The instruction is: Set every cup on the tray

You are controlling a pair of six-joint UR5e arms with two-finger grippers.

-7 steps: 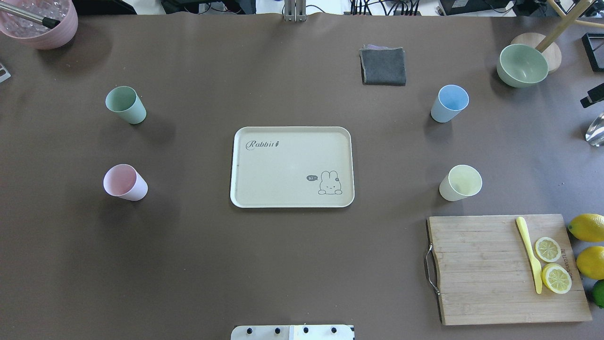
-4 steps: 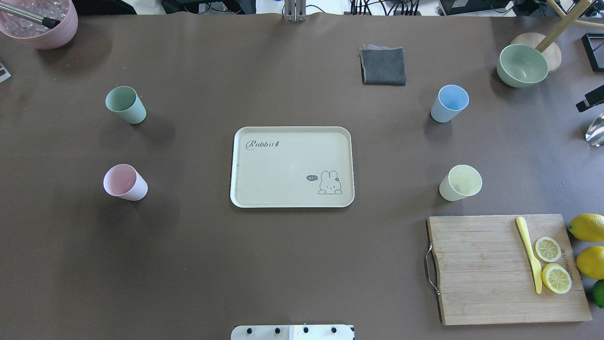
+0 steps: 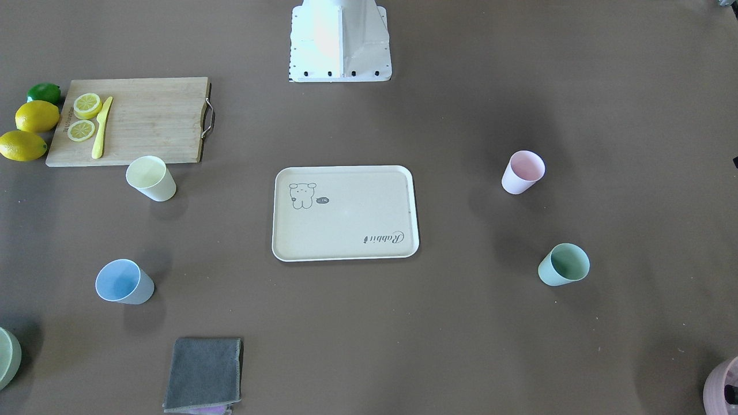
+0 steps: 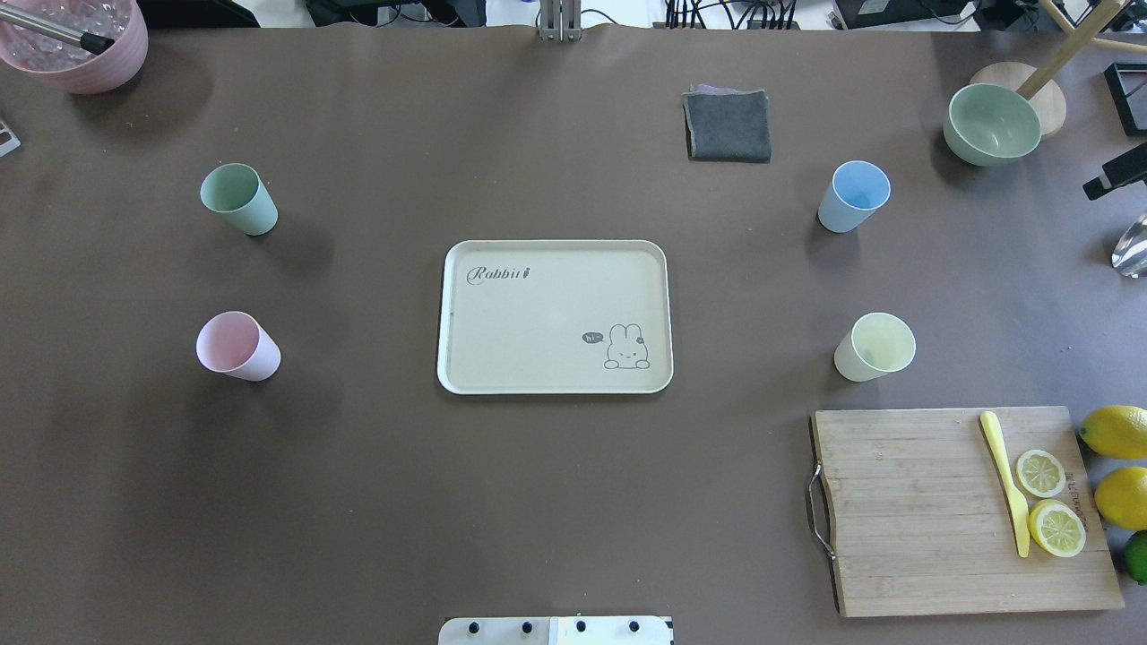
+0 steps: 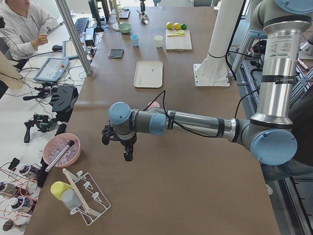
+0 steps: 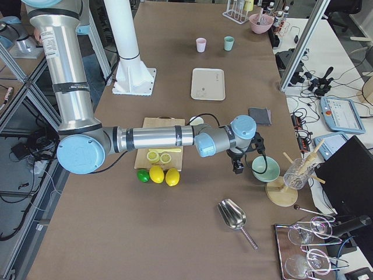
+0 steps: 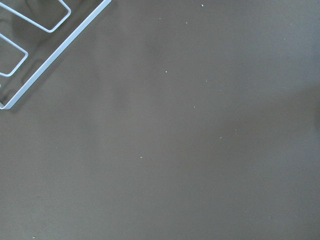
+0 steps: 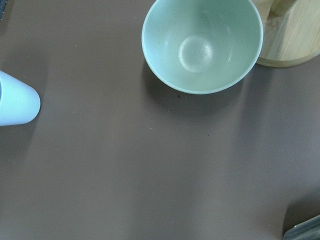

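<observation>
The plain matte brown tabletop [image 4: 573,502] is one even colour. The flat rectangular plastic tray [image 4: 538,313] is cream-beige. In the overhead view it has a dark outline animal drawing toward its 4 o'clock corner and dark "Rabbit" script toward 10 o'clock. Around the tray stand a mint green matte tumbler [image 4: 239,199] at 10 o'clock, a pastel pink tumbler [image 4: 237,346] at 8 o'clock, a light blue tumbler [image 4: 853,196] at 2 o'clock and a pale yellow tumbler [image 4: 875,347] at 4 o'clock. The pale wooden cutting board [image 4: 914,511] shows lengthwise grain stripes. On it lie a yellow plastic knife [image 4: 1005,482] and yellow-rimmed round lemon slices [image 4: 1039,473]. The folded cloth [image 4: 728,125] is dark grey, the round bowl [image 4: 991,124] pale green and the ribbed pot [image 4: 76,45] pink.
</observation>
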